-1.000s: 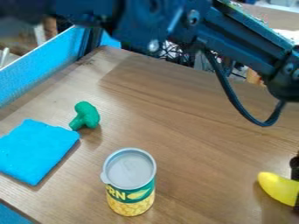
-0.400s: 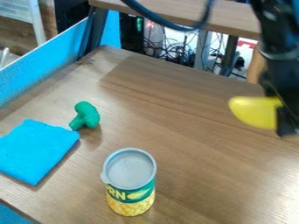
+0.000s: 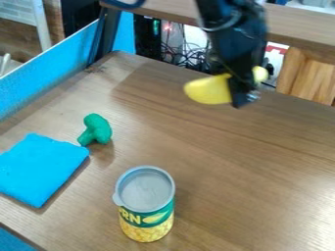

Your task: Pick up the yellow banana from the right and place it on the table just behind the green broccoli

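Observation:
The gripper [image 3: 241,95] hangs in the upper middle of the view, above the back part of the table, shut on a yellow banana-like toy [image 3: 208,90]. The toy's larger end sticks out to the left of the gripper and its other end shows at the right. Below and to the left, a green toy broccoli [image 3: 97,129] lies on the wood. A folded blue cloth [image 3: 40,168] is flat at the left. Nearer the front stands a corn can [image 3: 146,203], upright, with its grey lid facing up.
The wooden table [image 3: 196,147] has a blue panel [image 3: 46,73] along its left side. Behind its back edge are cables [image 3: 190,59], a second wooden surface [image 3: 288,24] and a wooden piece [image 3: 307,76] at the right.
From the right edge, low over the table, the gripper has risen and then swung left toward the back, carrying the yellow toy. The broccoli, cloth and can have stayed put.

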Available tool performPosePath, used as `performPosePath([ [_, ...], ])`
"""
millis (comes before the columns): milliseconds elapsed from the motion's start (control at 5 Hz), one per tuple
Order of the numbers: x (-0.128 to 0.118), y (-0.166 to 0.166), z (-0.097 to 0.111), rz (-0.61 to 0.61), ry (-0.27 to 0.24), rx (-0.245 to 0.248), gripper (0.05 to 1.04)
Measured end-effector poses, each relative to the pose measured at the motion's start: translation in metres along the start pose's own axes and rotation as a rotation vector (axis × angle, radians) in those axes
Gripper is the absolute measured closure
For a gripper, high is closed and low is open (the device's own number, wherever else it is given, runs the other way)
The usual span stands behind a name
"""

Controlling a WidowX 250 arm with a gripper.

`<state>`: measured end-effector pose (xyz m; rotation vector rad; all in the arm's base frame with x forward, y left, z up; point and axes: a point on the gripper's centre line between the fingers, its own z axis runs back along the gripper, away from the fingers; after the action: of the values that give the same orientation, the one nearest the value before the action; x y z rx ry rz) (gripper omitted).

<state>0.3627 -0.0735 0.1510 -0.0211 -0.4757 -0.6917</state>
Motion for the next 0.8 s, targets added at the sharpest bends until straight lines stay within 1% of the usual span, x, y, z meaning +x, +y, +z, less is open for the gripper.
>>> performPosePath([
  [200,-0.029,0.037,0.001,0.098,0.039,0.062,0.477],
  [400,-0.064,0.073,0.005,0.205,0.062,0.108,0.477],
  [600,-0.089,0.095,0.008,0.279,0.068,0.150,0.477],
  [800,-0.122,0.116,0.006,0.384,0.071,0.186,0.477],
])
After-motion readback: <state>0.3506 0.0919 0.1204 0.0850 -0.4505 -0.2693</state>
